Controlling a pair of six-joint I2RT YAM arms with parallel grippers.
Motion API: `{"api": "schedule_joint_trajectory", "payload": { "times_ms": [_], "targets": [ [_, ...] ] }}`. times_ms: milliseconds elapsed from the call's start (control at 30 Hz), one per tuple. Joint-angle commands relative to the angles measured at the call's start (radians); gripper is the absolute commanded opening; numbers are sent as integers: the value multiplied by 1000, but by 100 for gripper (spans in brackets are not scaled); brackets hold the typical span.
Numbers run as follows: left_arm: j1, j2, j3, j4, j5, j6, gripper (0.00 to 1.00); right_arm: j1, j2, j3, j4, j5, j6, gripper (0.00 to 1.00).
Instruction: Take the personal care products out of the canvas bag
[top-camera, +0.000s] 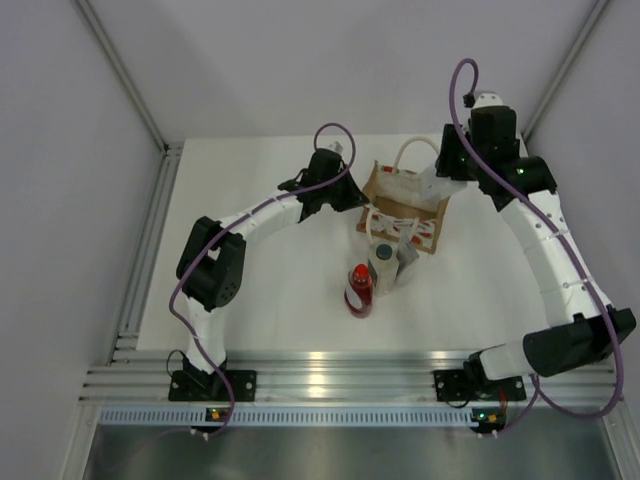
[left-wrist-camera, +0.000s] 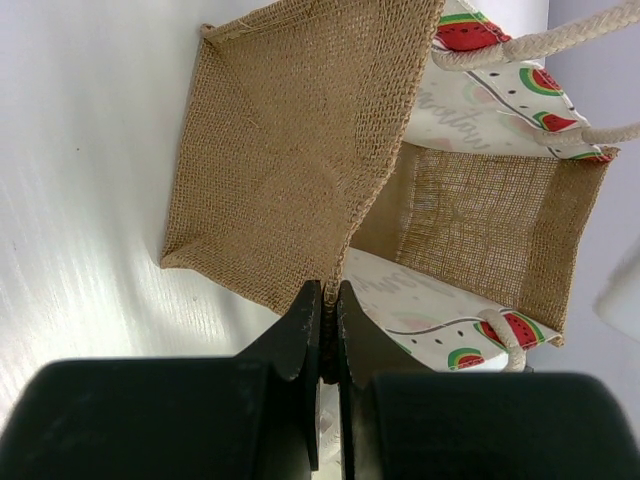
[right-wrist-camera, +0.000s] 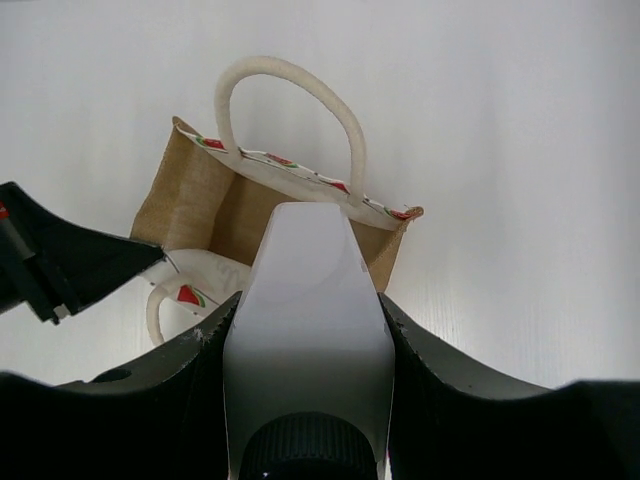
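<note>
1. The small tan burlap tote bag with cream rope handles and watermelon print (top-camera: 405, 205) sits on the white table (top-camera: 280, 300) with its mouth open.
2. The left gripper (left-wrist-camera: 328, 300) is pinched tight on the bag's burlap rim, at the bag's left side.
3. The right gripper (right-wrist-camera: 305, 345) is clamped around a whitish plastic bottle with a dark grey cap (right-wrist-camera: 310, 280), over the bag's right end. The cap points back at the wrist camera. Can't tell if the far end of the bottle is inside the bag or clear of it.
4. Out on the table, just at the bag's near side, are a second whitish bottle with a grey cap (top-camera: 381, 262) and a slim grey container (top-camera: 405, 262), side by side.
5. The red bottle with a red cap (top-camera: 359, 290) stands right beside those two, on their side away from the bag.
</note>
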Motion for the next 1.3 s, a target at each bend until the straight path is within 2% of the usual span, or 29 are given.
{"api": "schedule_joint_trajectory", "payload": {
  "times_ms": [0,267,500,900,1000,1033,1133,1167,1233,1267],
  "targets": [
    [5,-53,6,29,-17,-13,0,2,-111,86,31,-7,-3,0],
    [7,-47,11,27,-26,-11,0,-11,-221,11,-40,-62,3,0],
    [5,-38,28,28,-20,-11,0,-11,-349,-179,-58,-100,11,0],
    [2,-52,43,29,-15,-25,0,4,-378,-452,-39,-104,17,0],
    [4,-52,64,28,9,-16,13,9,-387,-509,-11,-94,21,0],
    [4,-52,74,27,17,-8,23,9,-387,-515,-11,-93,20,0],
    [4,-56,92,27,29,4,39,10,-387,-544,4,-100,24,0],
    [4,-64,92,27,29,4,51,12,-384,-561,9,-104,21,0],
    [4,-72,98,27,32,12,62,13,-380,-585,21,-101,23,0],
    [2,-76,100,27,34,13,72,13,-375,-592,24,-91,23,0]
  ]
}}
